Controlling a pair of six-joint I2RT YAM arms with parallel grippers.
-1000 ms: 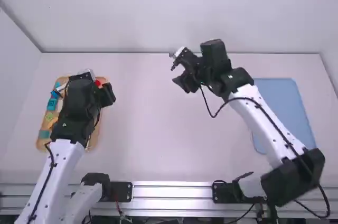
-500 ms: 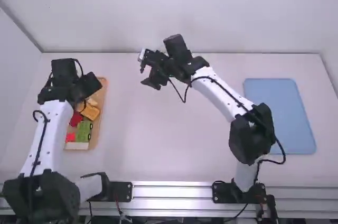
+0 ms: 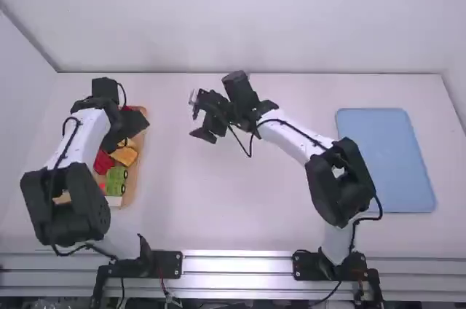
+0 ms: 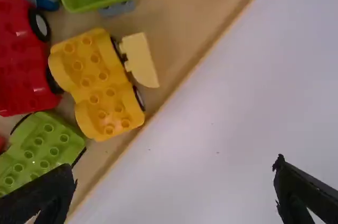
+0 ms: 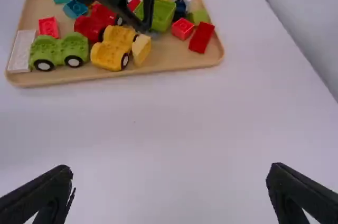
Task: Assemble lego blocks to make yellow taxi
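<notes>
Over the tray's edge, my left gripper (image 3: 132, 128) is beyond the yellow car base (image 3: 125, 154). My right gripper (image 3: 206, 134) is over the table, right of the tray. The left wrist view has my left gripper (image 4: 175, 182) open and empty, with the yellow car base (image 4: 103, 89) lying studs-up and a pale yellow block (image 4: 139, 60) against its side. In the right wrist view my right gripper (image 5: 170, 182) is open above bare table; the yellow car base (image 5: 112, 48) and pale yellow block (image 5: 141, 49) lie near the tray's edge.
The wooden tray (image 5: 174, 64) also holds a green car base (image 5: 59, 50), a red car base (image 5: 96, 22), a green open-topped block (image 5: 162, 14), red blocks (image 5: 200, 37) and a white block (image 5: 22, 49). A blue mat (image 3: 386, 163) lies on the right.
The left arm has come down over the tray's edge. The right gripper has moved left across the table and slightly toward the camera.
</notes>
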